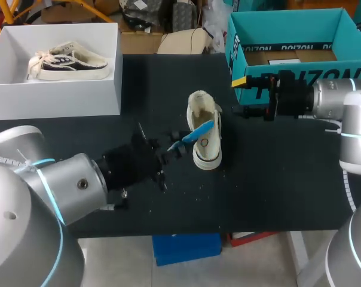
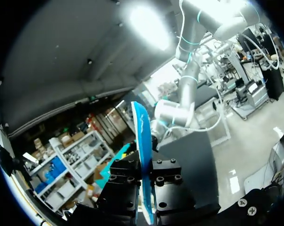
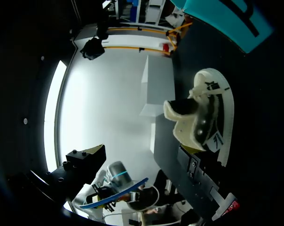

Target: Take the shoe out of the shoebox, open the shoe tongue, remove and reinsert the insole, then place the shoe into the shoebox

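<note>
A cream shoe [image 1: 207,143] lies on the black table [image 1: 270,179] near its middle, the opening towards the far side. My left gripper [image 1: 176,145] is just left of the shoe, shut on a blue insole [image 1: 198,133] that slants across the shoe's upper. In the left wrist view the insole [image 2: 143,150] stands on edge, clamped between the black fingers [image 2: 125,181]. My right gripper [image 1: 245,95] hovers open to the right of the shoe's heel, holding nothing. From the right wrist view the shoe [image 3: 205,117] lies ahead of the spread fingers [image 3: 85,160], and the insole [image 3: 114,194] shows farther off.
A white shoebox [image 1: 61,98] at the far left holds a second, dark-and-cream shoe [image 1: 70,63]. A teal box [image 1: 288,36] stands at the far right, close behind my right gripper. Small crumbs dot the table near its front edge.
</note>
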Motion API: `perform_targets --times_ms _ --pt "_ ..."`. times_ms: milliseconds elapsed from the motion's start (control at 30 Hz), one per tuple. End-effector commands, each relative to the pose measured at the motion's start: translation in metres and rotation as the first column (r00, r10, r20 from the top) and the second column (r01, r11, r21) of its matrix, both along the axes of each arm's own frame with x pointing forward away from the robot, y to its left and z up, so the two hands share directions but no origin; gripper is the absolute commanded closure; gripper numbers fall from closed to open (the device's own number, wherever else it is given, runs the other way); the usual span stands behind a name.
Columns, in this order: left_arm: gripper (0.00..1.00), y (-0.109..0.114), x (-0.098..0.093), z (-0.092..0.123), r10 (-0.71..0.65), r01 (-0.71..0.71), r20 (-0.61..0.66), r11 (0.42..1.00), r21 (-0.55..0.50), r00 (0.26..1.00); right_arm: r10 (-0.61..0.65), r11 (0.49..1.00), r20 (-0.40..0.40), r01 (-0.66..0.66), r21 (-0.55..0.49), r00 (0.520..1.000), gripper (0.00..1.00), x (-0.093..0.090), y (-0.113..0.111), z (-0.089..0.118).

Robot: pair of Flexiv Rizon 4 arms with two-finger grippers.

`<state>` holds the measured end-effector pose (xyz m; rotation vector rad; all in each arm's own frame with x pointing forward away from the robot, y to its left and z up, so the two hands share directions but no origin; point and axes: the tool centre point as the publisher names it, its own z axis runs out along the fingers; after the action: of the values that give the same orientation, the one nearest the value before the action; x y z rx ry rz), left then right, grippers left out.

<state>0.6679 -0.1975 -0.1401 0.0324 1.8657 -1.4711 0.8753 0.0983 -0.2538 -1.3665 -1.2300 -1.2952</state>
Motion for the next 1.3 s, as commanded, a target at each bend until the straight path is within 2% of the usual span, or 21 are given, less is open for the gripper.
perform_targets --times_ms 33,200,333,400,533,667,833,933,1033,1233,1300 --pt "1.00 0.009 -0.001 0.009 0.003 -0.012 -0.133 0.998 -0.065 0.991 -0.002 1.000 0.000 0.002 -0.001 1.000 0.00 0.000 0.001 0.000" --pt "1.00 0.013 0.003 0.021 0.021 -0.072 -0.248 0.977 -0.201 0.969 -0.002 1.000 0.000 0.002 -0.001 1.000 0.00 0.000 0.001 0.000" --pt "1.00 0.010 0.001 0.023 0.051 -0.081 -0.184 0.984 -0.161 0.982 -0.002 1.000 0.000 0.002 -0.001 1.000 0.00 0.000 0.001 0.000" --pt "1.00 0.007 0.001 0.020 0.117 -0.133 -0.143 0.986 -0.104 0.983 -0.002 1.000 0.000 0.002 -0.001 1.000 0.00 0.000 0.001 0.000" --pt "1.00 0.002 0.007 0.011 0.175 -0.187 -0.157 0.980 -0.063 0.972 -0.002 1.000 0.000 0.002 -0.001 1.000 0.00 0.000 0.001 0.000" --pt "1.00 0.004 0.019 0.002 0.260 -0.263 -0.094 0.965 -0.015 0.961 -0.002 1.000 0.000 0.002 -0.001 1.000 0.00 0.000 0.001 0.000" --pt "1.00 0.005 0.027 -0.006 0.186 -0.186 0.005 0.982 0.019 0.983 -0.002 1.000 0.000 0.002 -0.001 1.000 0.00 0.000 0.001 0.000" --pt "1.00 0.005 0.032 -0.013 0.114 -0.112 -0.058 0.993 0.029 0.992 -0.002 1.000 0.000 0.002 -0.001 1.000 0.00 0.000 0.001 0.000" --pt "1.00 0.011 0.042 -0.022 0.190 -0.172 -0.115 0.974 0.148 0.975 -0.002 1.000 0.000 0.002 -0.001 1.000 0.00 0.000 0.001 0.000" --pt "1.00 0.018 0.050 -0.023 0.325 -0.276 -0.196 0.931 0.240 0.925 -0.002 1.000 0.000 0.002 -0.001 1.000 0.00 0.000 0.001 0.000" --pt "1.00 0.020 0.054 -0.024 0.361 -0.315 -0.178 0.918 0.242 0.916 -0.002 1.000 0.000 0.002 -0.001 1.000 0.00 0.000 0.001 0.000"
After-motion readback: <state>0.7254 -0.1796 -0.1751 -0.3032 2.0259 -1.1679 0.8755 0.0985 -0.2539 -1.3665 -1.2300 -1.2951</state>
